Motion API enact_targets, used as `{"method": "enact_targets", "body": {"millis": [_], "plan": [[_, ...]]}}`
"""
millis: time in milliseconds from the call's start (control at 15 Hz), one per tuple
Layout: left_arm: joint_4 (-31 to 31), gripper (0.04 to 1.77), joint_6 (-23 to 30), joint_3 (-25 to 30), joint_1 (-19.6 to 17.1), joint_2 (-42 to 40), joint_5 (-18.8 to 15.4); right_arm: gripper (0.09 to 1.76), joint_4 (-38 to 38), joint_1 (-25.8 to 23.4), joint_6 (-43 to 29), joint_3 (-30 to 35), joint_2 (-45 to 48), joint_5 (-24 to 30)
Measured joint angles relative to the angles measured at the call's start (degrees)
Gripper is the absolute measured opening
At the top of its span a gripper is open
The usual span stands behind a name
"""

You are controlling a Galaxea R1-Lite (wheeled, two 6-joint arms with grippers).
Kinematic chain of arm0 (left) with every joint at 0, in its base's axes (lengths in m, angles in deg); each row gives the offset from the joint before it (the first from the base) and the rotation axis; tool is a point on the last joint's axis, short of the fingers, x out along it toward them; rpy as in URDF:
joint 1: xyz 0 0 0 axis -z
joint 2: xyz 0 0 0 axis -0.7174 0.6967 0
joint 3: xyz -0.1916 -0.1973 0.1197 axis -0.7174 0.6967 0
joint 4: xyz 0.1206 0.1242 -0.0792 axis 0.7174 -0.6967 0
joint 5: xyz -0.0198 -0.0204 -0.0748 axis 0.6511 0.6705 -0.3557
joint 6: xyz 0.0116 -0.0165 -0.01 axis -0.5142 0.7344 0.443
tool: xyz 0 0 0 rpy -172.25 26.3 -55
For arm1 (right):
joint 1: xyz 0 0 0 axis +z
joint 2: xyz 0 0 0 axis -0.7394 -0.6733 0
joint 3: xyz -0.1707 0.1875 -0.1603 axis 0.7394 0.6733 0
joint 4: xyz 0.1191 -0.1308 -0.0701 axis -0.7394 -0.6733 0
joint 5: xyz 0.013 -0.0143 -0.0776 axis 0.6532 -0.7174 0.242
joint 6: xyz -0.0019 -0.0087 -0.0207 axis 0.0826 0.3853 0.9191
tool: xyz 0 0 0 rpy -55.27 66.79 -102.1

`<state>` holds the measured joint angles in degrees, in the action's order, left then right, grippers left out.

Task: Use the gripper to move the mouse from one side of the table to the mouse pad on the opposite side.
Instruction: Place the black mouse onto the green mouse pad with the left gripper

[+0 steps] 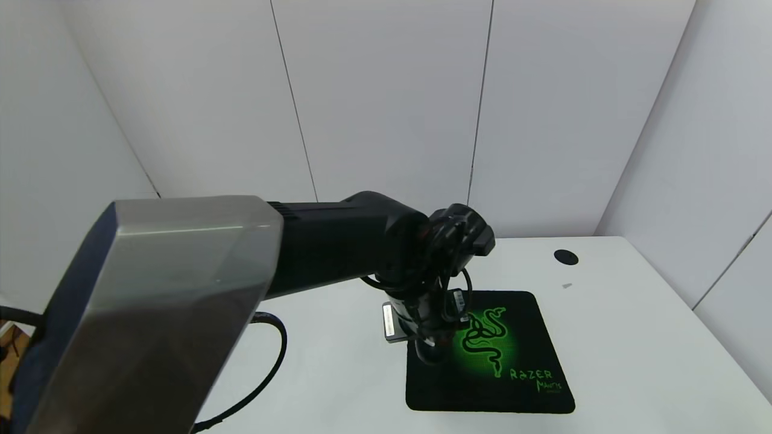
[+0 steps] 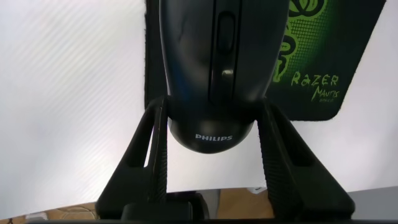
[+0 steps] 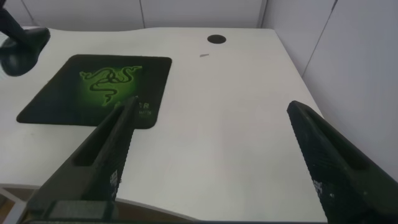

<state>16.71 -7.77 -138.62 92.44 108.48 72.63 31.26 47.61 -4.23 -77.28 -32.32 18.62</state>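
Observation:
My left gripper (image 1: 430,345) is shut on the glossy black mouse (image 2: 211,62), its jaws pressing both sides near the rear with the pale logo. It hangs over the left edge of the black mouse pad (image 1: 512,361) with the green snake emblem, on the white table (image 1: 633,337). I cannot tell whether the mouse touches the pad. In the left wrist view the pad (image 2: 323,62) lies under and beside the mouse. My right gripper (image 3: 214,109) is open and empty above the table's near right part, out of the head view. The pad (image 3: 62,93) also shows in the right wrist view.
A round black cable hole (image 1: 566,257) sits at the back right of the table, with a small grey scrap (image 1: 566,286) near it. A black cable (image 1: 265,374) loops under my left arm. White walls close off the back and right.

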Motion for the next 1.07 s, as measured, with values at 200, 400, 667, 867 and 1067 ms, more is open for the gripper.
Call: {"method": "enact_targets", "body": {"millis": [200, 400, 667, 867, 1067], "plan": [[2.7, 0.90, 1.6, 0.0, 1.9, 3.0, 1.1, 1.71, 0.0, 0.0, 0.0, 0.0, 0.0, 0.0], [2.3, 0.90, 1.2, 0.0, 2.7, 5.0, 0.6, 1.71, 0.0, 0.0, 0.0, 0.0, 0.0, 0.0], [2.8, 0.90, 0.0, -0.1, 2.6, 6.9, 0.8, 1.71, 0.0, 0.0, 0.0, 0.0, 0.0, 0.0], [4.4, 0.90, -0.8, -0.4, 2.0, 8.4, 0.9, 1.71, 0.0, 0.0, 0.0, 0.0, 0.0, 0.0], [5.9, 0.90, -1.3, -0.4, 1.3, 9.5, 0.9, 1.71, 0.0, 0.0, 0.0, 0.0, 0.0, 0.0]]}}
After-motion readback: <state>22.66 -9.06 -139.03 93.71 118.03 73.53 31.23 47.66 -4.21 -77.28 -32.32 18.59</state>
